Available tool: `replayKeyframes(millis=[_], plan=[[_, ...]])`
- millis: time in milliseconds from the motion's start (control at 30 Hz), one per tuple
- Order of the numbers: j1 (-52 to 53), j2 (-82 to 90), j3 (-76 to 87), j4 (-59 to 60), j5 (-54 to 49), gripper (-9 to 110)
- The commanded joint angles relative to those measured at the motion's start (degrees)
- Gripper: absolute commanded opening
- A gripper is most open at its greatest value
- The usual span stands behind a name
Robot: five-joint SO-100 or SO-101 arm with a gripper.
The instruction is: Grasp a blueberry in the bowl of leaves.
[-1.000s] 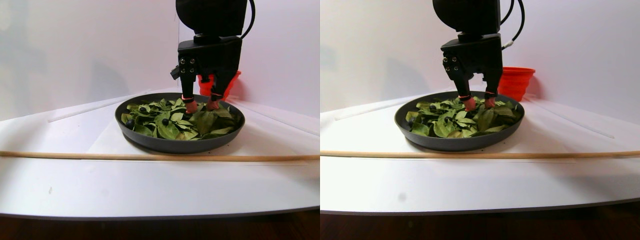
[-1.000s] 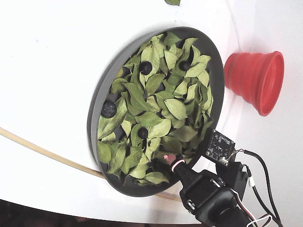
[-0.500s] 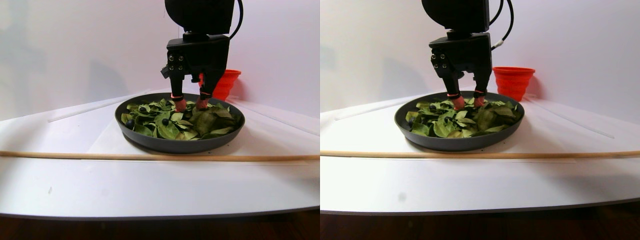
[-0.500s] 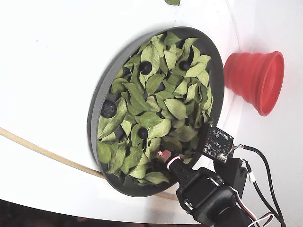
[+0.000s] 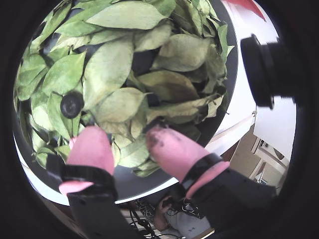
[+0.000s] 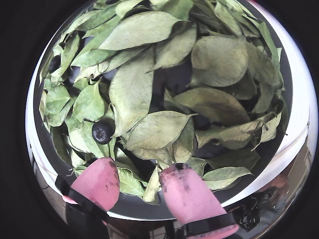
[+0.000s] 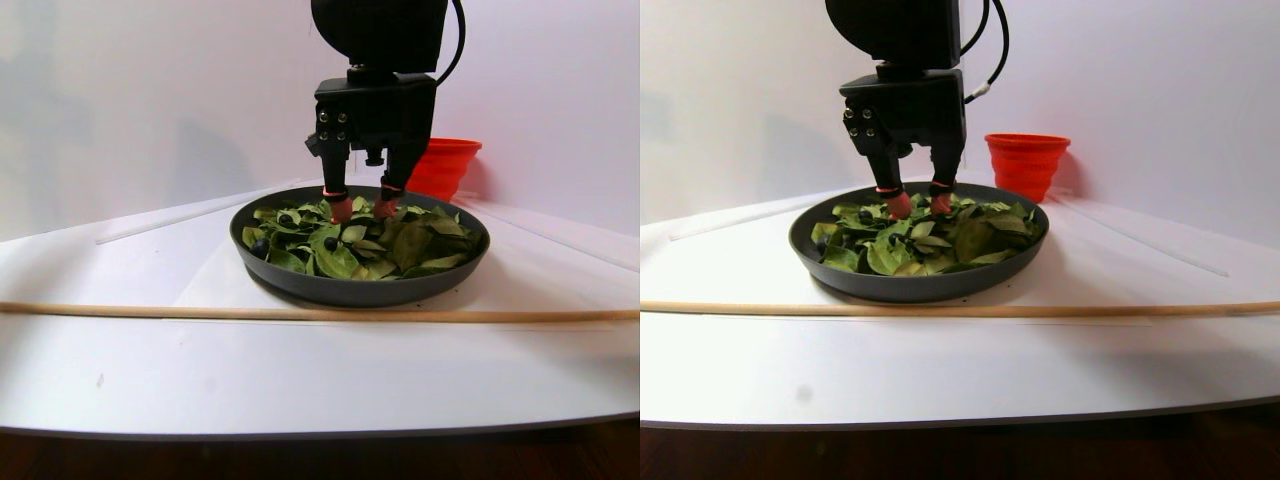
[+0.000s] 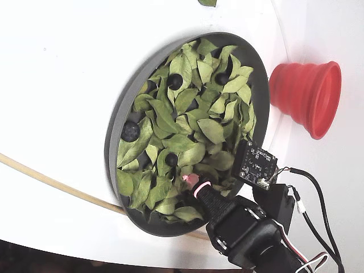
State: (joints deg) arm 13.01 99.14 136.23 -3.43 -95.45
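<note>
The wide dark-grey bowl (image 8: 114, 142) is full of green leaves (image 8: 187, 114). A small dark blueberry (image 5: 72, 104) lies among the leaves, up and left of my left pink fingertip; it also shows in the other wrist view (image 6: 102, 131) and near the pink fingertip in the fixed view (image 8: 170, 159). My gripper (image 5: 124, 133) is open and empty, its fingertips down at the leaves close to the bowl's rim (image 6: 129, 204). In the stereo pair view the gripper (image 7: 363, 208) stands over the bowl's back part. A larger dusty berry (image 8: 130, 131) lies by the bowl's left wall.
A red ribbed cup (image 8: 307, 96) stands just outside the bowl, behind it in the stereo pair view (image 7: 443, 165). A thin wooden stick (image 7: 300, 314) lies across the white table in front of the bowl. A black camera module (image 5: 261, 69) juts in at the right.
</note>
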Motion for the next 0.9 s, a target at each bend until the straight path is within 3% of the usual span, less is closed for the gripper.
replayKeyframes(millis=[0, 867], plan=[[-0.6, 5.2, -1.4, -0.4, 0.9, 17], [-3.6, -4.6, -4.7, -5.4, 5.4, 17]])
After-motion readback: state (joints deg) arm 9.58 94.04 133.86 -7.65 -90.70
